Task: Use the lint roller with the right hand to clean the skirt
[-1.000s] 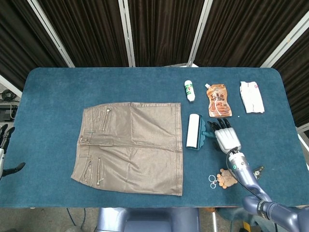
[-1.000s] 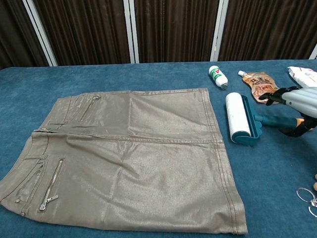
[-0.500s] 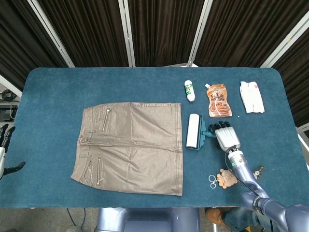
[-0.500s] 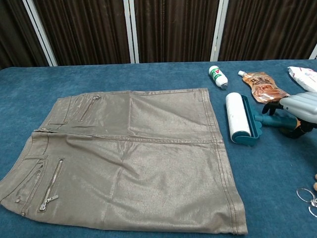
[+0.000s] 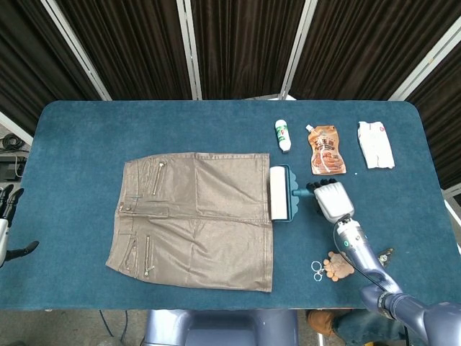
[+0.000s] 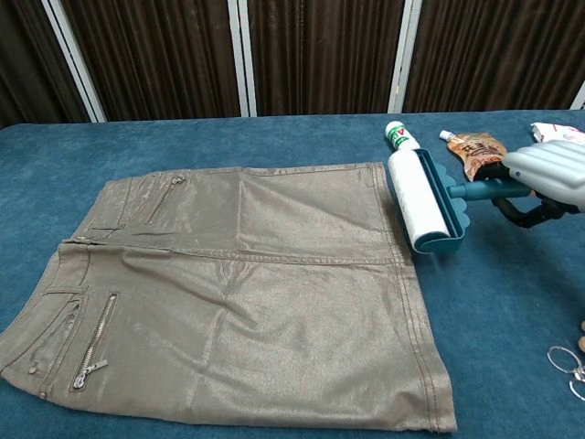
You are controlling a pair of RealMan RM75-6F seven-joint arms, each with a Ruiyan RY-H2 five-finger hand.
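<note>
One hand active: right hand [image 6: 556, 176] wraps lint roller [image 6: 424, 200] handle, roller at skirt [image 6: 247, 283] right hem. Risks: light fabric may bunch or drag w/ roller since left hand [image 5: 6, 223] sits open, off far left; bottle [image 6: 401, 140] near.

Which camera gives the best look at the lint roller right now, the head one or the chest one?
The chest view. There the lint roller is large and seen from the side, its white roll at the skirt's edge and its teal handle running into the right hand. The head view shows it small, from above, roll beside the skirt's edge.
</note>
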